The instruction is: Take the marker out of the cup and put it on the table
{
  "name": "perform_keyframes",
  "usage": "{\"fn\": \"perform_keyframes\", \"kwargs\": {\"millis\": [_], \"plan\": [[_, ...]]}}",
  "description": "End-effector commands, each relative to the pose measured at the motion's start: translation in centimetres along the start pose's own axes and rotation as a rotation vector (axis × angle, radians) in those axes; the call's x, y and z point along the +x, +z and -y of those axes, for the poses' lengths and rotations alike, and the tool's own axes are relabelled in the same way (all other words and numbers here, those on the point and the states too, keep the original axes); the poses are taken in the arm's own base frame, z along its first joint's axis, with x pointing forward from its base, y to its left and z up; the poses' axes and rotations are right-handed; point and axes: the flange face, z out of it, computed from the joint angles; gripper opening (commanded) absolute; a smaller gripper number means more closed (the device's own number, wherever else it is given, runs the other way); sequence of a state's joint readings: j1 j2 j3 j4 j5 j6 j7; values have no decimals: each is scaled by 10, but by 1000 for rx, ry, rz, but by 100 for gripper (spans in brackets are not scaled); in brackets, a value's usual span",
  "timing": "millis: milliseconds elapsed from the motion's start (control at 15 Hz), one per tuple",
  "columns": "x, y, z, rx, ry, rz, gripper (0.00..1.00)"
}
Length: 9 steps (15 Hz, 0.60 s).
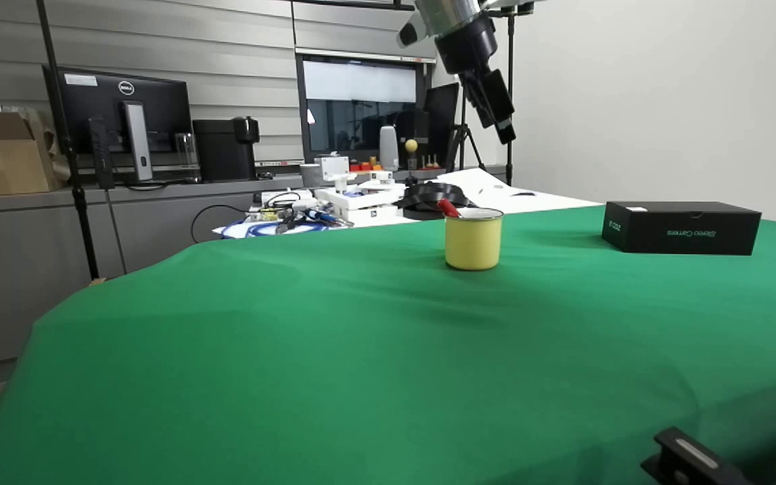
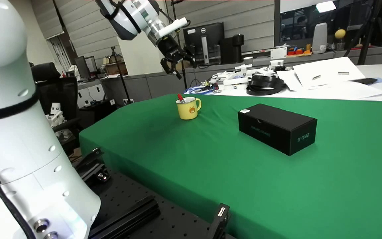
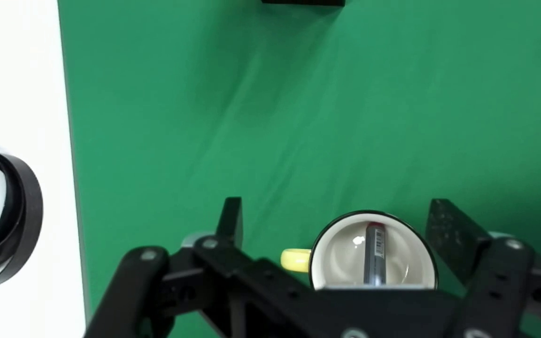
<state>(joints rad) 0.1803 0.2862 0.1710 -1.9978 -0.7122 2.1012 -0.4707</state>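
The yellow cup (image 1: 473, 241) stands upright on the green table (image 1: 294, 350); it also shows in an exterior view (image 2: 188, 111) with its handle and a small printed face. The marker (image 1: 448, 208) leans inside the cup, its red end above the rim; the red end also shows in an exterior view (image 2: 180, 97). In the wrist view the marker's grey body (image 3: 375, 253) lies tilted inside the cup (image 3: 336, 263), its lower part hidden by the gripper. My gripper (image 3: 338, 205) (image 2: 185, 70) is open and empty, high above the cup, with its fingers on either side of the cup's outline.
A black box (image 2: 277, 129) lies on the table beside the cup, also in an exterior view (image 1: 688, 229). A white side table (image 3: 21, 84) with a black strap coil (image 3: 26, 211) adjoins the cloth's far edge. Black clamps (image 2: 221, 219) sit at the table edge by the robot base.
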Motion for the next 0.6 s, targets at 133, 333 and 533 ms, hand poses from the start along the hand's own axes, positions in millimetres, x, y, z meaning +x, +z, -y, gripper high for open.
{"fn": "perform_keyframes", "kwargs": {"millis": [133, 333, 533], "plan": [[44, 35, -8, 1, -43, 54, 100], [61, 42, -5, 22, -59, 56, 100], [75, 43, -1, 46, -70, 58, 100]]}}
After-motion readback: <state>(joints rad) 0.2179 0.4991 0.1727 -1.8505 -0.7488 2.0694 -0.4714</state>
